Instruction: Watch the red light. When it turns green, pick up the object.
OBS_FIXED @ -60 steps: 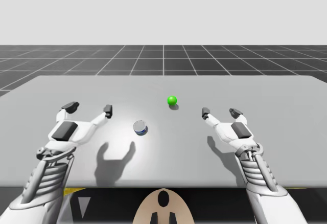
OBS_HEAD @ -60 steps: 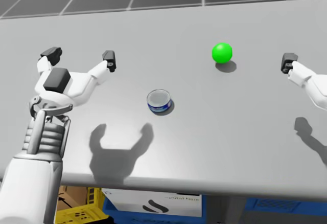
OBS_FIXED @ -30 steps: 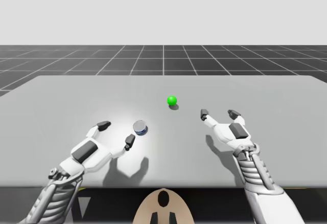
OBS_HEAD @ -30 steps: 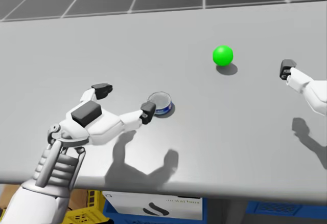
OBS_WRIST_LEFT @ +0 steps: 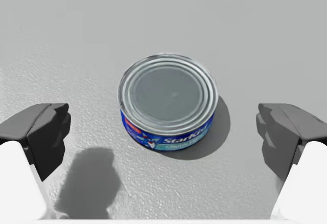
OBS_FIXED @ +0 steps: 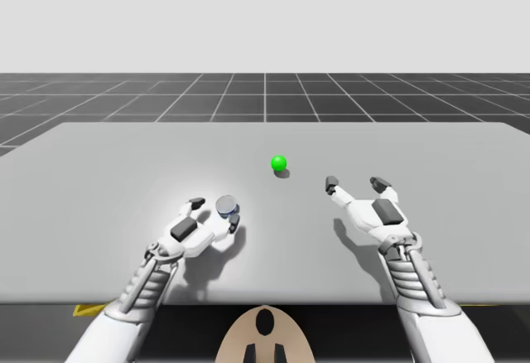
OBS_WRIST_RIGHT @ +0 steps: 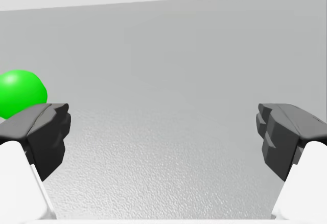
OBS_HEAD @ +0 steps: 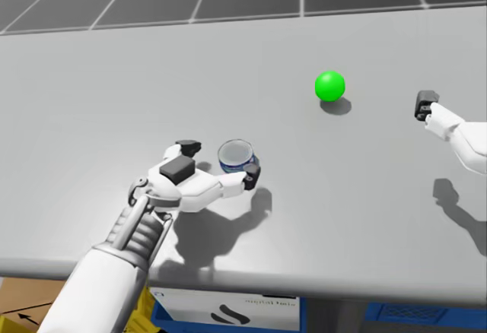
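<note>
Can: the low round blue-sided tin [OBS_WRIST_LEFT: 168, 101] is sitting upright on the table [OBS_FIXED: 431, 147], lid up, between the fingers of my left gripper and a little ahead of its palm; it is staying where it was a second ago
Left gripper: my left gripper [OBS_WRIST_LEFT: 164, 134] is standing wide open and holding nothing, one finger on each side of the tin with bare table showing in both gaps
Change: a second ago this gripper was hovering well off to the tin's outer side, half a second ago it was swinging in with one fingertip just beside the tin, and now it is straddling it
Height: the pads are probably sitting level with the tin's wall, though the wrist view is leaving that unsure
Light: the ball light [OBS_FIXED: 279, 162] is glowing green, as in both earlier pictures, well ahead of the left gripper
Right gripper: my right gripper [OBS_WRIST_RIGHT: 163, 132] is waiting open and empty, hardly moving, the light showing ahead past one finger
Meaning: the go signal is on and the approach is looking done; closing on the tin and then lifting are remaining
</note>
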`<action>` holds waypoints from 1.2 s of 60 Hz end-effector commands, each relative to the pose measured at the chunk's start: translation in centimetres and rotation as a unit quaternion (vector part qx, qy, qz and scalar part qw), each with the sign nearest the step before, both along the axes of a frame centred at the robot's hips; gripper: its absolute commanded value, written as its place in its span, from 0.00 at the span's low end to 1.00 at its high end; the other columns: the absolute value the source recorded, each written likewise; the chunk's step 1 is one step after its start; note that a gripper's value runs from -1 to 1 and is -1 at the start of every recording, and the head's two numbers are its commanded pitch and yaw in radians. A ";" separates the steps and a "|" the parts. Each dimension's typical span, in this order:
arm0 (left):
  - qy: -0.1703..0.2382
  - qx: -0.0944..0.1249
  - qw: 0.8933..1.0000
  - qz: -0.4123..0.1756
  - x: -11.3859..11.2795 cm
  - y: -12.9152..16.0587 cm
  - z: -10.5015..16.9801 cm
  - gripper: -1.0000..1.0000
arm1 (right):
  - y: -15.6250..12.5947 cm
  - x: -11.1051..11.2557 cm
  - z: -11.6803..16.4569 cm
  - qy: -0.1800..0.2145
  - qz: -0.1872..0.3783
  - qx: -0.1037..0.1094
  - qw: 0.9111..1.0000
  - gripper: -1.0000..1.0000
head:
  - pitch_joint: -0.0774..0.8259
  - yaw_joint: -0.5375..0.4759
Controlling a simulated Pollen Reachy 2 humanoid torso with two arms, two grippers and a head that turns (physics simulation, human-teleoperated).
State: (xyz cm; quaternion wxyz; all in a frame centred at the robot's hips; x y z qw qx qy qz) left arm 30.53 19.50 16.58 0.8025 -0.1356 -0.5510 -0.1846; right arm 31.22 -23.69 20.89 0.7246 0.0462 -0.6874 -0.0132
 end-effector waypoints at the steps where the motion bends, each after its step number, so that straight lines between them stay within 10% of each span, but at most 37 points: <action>1: 0.011 -0.006 1.000 0.014 2.1 -1.5 -0.8 0.00 | 0.3 -0.1 0.0 -0.001 0.001 0.008 1.000 0.00 | 0.81 0.69; 32: 0.031 0.008 0.999 0.011 3.5 -3.2 -2.7 0.00 | 0.3 -0.3 0.4 -0.007 0.000 0.010 1.000 0.00 | 0.81 0.69; 35: 0.034 0.007 0.999 0.010 3.4 -3.3 -2.8 0.09 | 0.3 -0.3 0.4 -0.007 0.000 0.011 1.000 0.00 | 0.81 0.69; 36: 0.033 0.008 0.999 0.009 3.3 -3.3 -2.9 0.28 | 0.3 -0.3 0.4 -0.007 0.000 0.011 1.000 0.00 | 0.81 0.69; 37: 0.033 0.008 0.999 0.008 3.3 -3.3 -2.9 0.76 | 0.3 -0.3 0.4 -0.008 0.000 0.011 1.000 0.00 | 0.81 0.69; 40: 0.034 0.008 0.999 0.005 3.1 -3.3 -2.9 0.95 | 0.2 -0.4 0.4 -0.008 0.000 0.011 1.000 0.00 | 0.81 0.69; 58: 0.037 0.006 0.999 -0.003 2.8 -3.3 -3.0 0.97 | 0.2 -0.4 0.7 -0.012 -0.001 0.013 1.000 0.00 | 0.77 0.69; 72: 0.037 0.005 0.999 -0.008 2.5 -3.3 -3.0 0.98 | 0.1 -0.4 0.6 -0.011 -0.002 0.011 1.000 0.00 | 0.53 0.68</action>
